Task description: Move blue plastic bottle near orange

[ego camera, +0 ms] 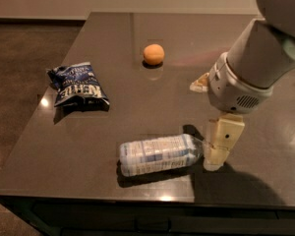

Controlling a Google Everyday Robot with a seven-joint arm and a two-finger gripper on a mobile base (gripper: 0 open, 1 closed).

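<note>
The blue plastic bottle [157,154] lies on its side near the front edge of the dark table [113,127], with its cap end pointing right. The orange [153,54] sits farther back, near the table's middle and well apart from the bottle. My gripper [205,124] has come down at the bottle's cap end. It is open: one beige finger [220,142] stands right against the cap and hides it, and the other finger [199,82] is farther back. It holds nothing.
A dark blue crinkled chip bag [78,85] lies at the left of the table. My white arm [260,58] covers the right side of the view. The table's front edge runs just below the bottle, and dark floor lies to the left.
</note>
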